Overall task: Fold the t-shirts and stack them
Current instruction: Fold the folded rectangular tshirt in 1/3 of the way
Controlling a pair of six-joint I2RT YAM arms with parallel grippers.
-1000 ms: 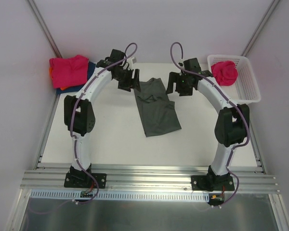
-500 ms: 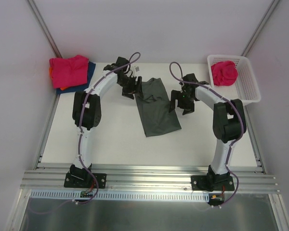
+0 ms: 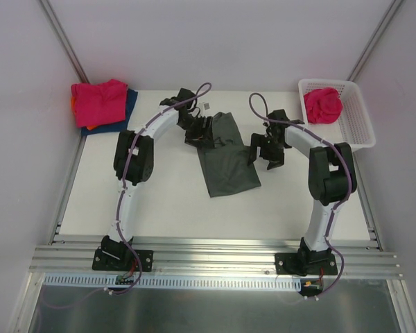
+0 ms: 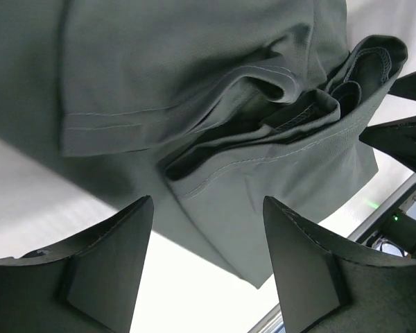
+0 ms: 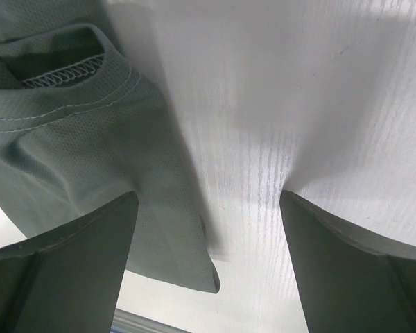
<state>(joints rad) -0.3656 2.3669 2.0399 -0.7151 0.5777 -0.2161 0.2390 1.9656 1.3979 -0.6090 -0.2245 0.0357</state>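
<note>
A dark grey t-shirt (image 3: 227,156) lies folded lengthwise on the white table (image 3: 159,194) in the middle. My left gripper (image 3: 200,134) is open, low over the shirt's upper left edge; the left wrist view shows the shirt's rumpled folds (image 4: 215,125) between and beyond its fingers (image 4: 301,263). My right gripper (image 3: 265,152) is open beside the shirt's right edge; the right wrist view shows a shirt corner (image 5: 159,236) between its fingers (image 5: 76,263). A pink t-shirt (image 3: 98,101) tops a folded stack of blue and orange ones at the far left. Another pink t-shirt (image 3: 323,104) lies in the basket.
A white lattice basket (image 3: 357,121) stands at the back right corner. Metal frame rails (image 3: 215,253) run along the table's near edge and slanted posts rise at both back corners. The arms' cables loop above the shirt.
Both grippers have come down and inward toward the grey shirt. The left moved right onto its upper left edge; the right moved down to its right edge. The shirt has not shifted.
</note>
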